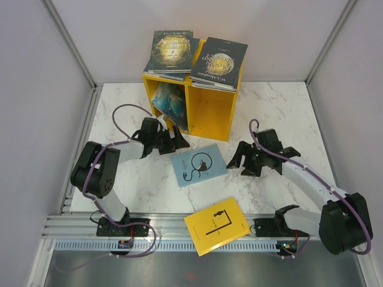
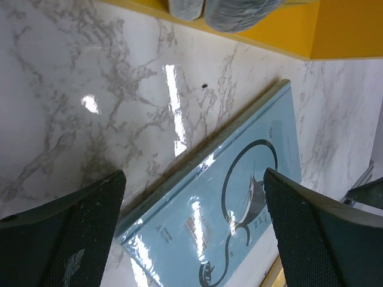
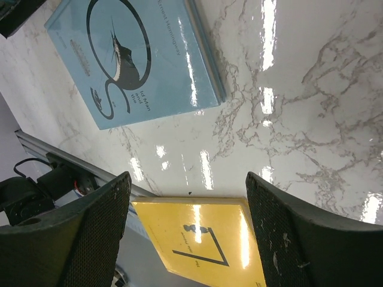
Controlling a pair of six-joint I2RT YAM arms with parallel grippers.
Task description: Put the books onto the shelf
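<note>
Both our grippers stand wide with nothing between the fingers, so what matters is how the light blue book (image 1: 199, 165) lies between them. It is flat on the table (image 1: 119, 113), cover up, at 6 o'clock from the shelf (image 1: 209, 110). Its long axis runs roughly 9 to 3 in the top view, the right end tipped a little toward 2. From the left gripper (image 1: 175, 143), which hovers just in front of the shelf's left compartment, the book is near, at about 5 o'clock. From the right gripper (image 1: 238, 162) it is at 9 o'clock, its short right edge just beside the fingertips. We judge the two about equally near. The left wrist view, though, has the book straight between its fingers, while the right wrist view frames the yellow book (image 1: 216, 225), which lies at 7 o'clock from that gripper, across the table's near edge. A teal book (image 1: 169, 106) leans inside the left compartment, and the other books (image 1: 216, 63) lie in two stacks on the shelf's top.
</note>
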